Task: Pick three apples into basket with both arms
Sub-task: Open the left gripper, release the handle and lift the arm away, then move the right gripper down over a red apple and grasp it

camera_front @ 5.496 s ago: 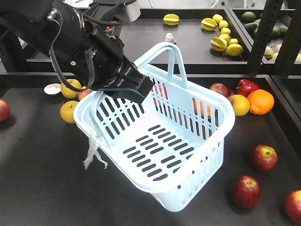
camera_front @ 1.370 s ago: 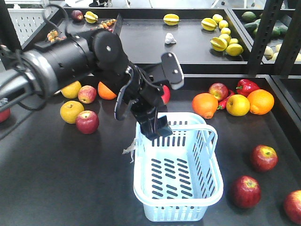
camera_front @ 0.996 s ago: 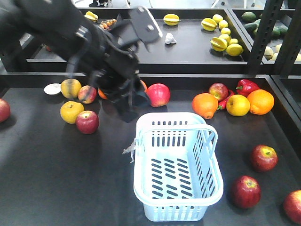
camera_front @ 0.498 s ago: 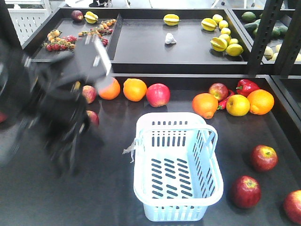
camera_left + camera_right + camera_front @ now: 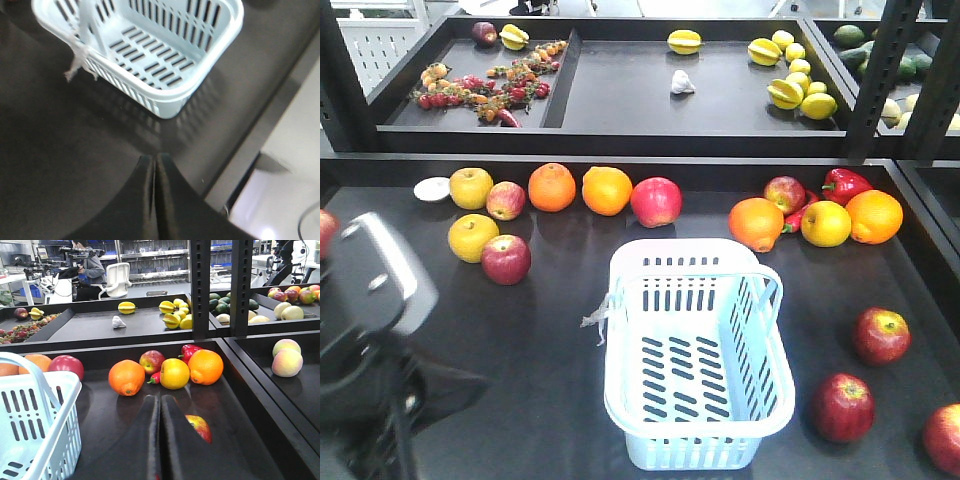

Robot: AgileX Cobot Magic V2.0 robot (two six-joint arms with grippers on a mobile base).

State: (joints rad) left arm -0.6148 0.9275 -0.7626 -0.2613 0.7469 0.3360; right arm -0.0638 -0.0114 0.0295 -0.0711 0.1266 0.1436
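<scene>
The pale blue basket [image 5: 690,244] stands upright and empty in the middle of the black table. To its right lie three red apples [image 5: 882,335] [image 5: 842,407] [image 5: 945,438]. My left arm [image 5: 370,290] is a blur at the lower left, away from the basket. In the left wrist view my left gripper [image 5: 154,158] is shut and empty, with the basket [image 5: 167,107] beyond it. My right gripper [image 5: 160,399] is shut and empty, low over the table. An apple [image 5: 201,428] shows half hidden behind its right finger, and the basket [image 5: 70,382] stands to its left.
More red apples [image 5: 506,259] [image 5: 656,201] [image 5: 785,190], oranges [image 5: 756,223] [image 5: 607,190], yellow fruit [image 5: 827,222] and a red pepper [image 5: 845,183] line the back of the table. A raised shelf [image 5: 620,100] with fruit runs behind. The table's edge [image 5: 250,145] is near my left gripper.
The left arm has let go of the basket, which now stands on the table, and has swung from above it down to the lower left.
</scene>
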